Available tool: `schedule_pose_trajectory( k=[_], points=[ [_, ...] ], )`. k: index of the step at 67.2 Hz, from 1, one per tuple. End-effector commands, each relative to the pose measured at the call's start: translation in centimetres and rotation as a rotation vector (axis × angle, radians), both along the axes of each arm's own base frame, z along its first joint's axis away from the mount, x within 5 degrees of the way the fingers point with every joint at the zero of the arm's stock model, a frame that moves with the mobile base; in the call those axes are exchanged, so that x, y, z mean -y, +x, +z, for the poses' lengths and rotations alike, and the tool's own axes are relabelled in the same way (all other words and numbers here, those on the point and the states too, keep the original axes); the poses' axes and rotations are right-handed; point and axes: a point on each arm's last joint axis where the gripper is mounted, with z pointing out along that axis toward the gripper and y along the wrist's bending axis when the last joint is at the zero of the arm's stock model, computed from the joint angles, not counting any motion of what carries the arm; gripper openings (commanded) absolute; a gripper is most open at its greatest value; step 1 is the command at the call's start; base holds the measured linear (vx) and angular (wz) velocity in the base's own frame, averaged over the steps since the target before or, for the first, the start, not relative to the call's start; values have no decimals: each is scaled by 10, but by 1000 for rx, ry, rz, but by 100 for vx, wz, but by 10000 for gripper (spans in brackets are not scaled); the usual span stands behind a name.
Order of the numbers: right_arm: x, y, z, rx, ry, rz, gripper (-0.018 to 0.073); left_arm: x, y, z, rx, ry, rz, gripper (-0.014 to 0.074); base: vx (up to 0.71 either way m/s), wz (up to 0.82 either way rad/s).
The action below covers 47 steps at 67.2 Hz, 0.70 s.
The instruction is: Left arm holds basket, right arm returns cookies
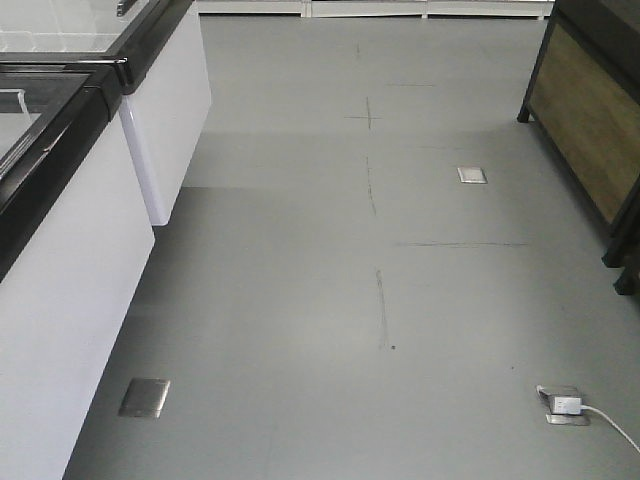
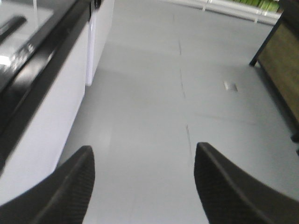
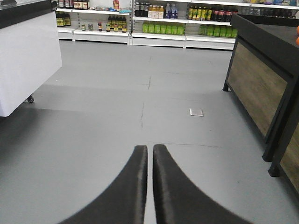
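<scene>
Three views, and from none of them can you tell where the basket or the cookies are.

Front view: you are looking down a grey floor (image 1: 300,250). White freezer cabinets (image 1: 70,300) with black rims run along the left, and a wood-panelled stand (image 1: 590,130) sits at the far right. A metal floor plate (image 1: 143,397) lies near left, and a second plate (image 1: 472,174) lies farther off toward the right. A third plate (image 1: 562,405), near right, carries a white plug, and its cable (image 1: 612,425) runs off to the right.

Left wrist view: your left pincer (image 2: 145,186) is spread wide. Its two black fingers (image 2: 70,191) are well apart, with only floor between them. The white cabinets lie to the left.

Right wrist view: your right pincer (image 3: 150,186) is closed, its fingers side by side and gripping nothing. Ahead, at the far end, stand shelves (image 3: 182,35) of bottles (image 3: 161,28). The dark stand is on the right.
</scene>
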Motion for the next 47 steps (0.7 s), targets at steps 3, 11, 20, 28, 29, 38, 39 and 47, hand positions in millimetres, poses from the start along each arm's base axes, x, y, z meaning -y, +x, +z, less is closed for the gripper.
schedule_pose_trajectory(
  k=[3,11,20,28,29,38,39,47],
  points=[
    [0,1,3,67,-11,6,3,1,35,15,-94,-91,17,433,0,0],
    [0,1,3,67,-11,6,3,5,67,19,-187,-195,8,433,0,0],
    [0,1,3,67,-11,6,3,12,97,37,-219,-340,-16,433,0,0],
    [0,1,3,67,-11,6,3,7,111,63,-150,-463,-10,433,0,0],
    [0,1,3,67,-11,6,3,6,112,66,-140,-474,-6,433,0,0],
    [0,1,3,67,-11,6,3,-27,110,91,-58,-545,101,433,0,0],
    [0,1,3,67,-11,6,3,-29,109,92,-56,-547,107,433,0,0],
    [0,1,3,67,-11,6,3,-64,99,109,-4,-591,185,433,0,0]
  ],
)
